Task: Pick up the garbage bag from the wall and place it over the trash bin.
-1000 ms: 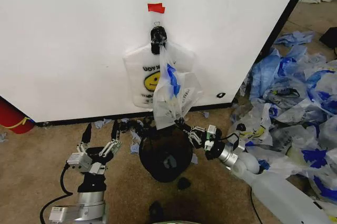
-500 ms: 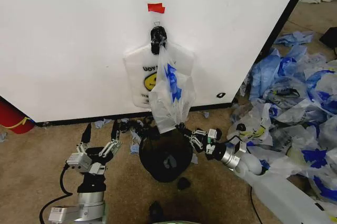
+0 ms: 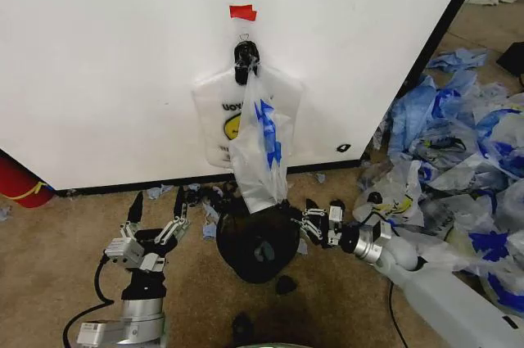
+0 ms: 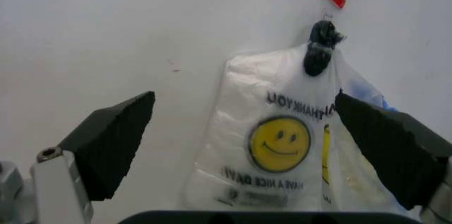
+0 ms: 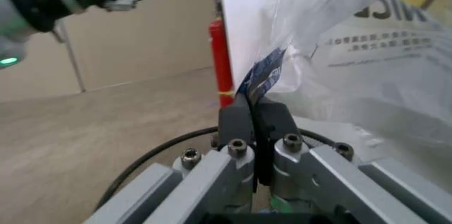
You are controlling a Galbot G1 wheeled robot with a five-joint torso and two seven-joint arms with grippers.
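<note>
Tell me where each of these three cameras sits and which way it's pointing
Head view: from the robot's head, looking down at the wall, the garbage bag, the trash bin; left claw and right claw show.
Left wrist view: faces the wall between its open fingers.
Right wrist view: looks across the floor past its shut fingers, which pinch the bag's blue edge.
All three share the garbage bag.

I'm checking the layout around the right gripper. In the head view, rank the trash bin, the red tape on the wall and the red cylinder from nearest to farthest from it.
From the right gripper, shut on the garbage bag:
1. Trash bin, right beside it, toward the robot's left.
2. Red tape, high on the wall, above the hook.
3. Red cylinder, far off to the robot's left, at the wall's foot.
</note>
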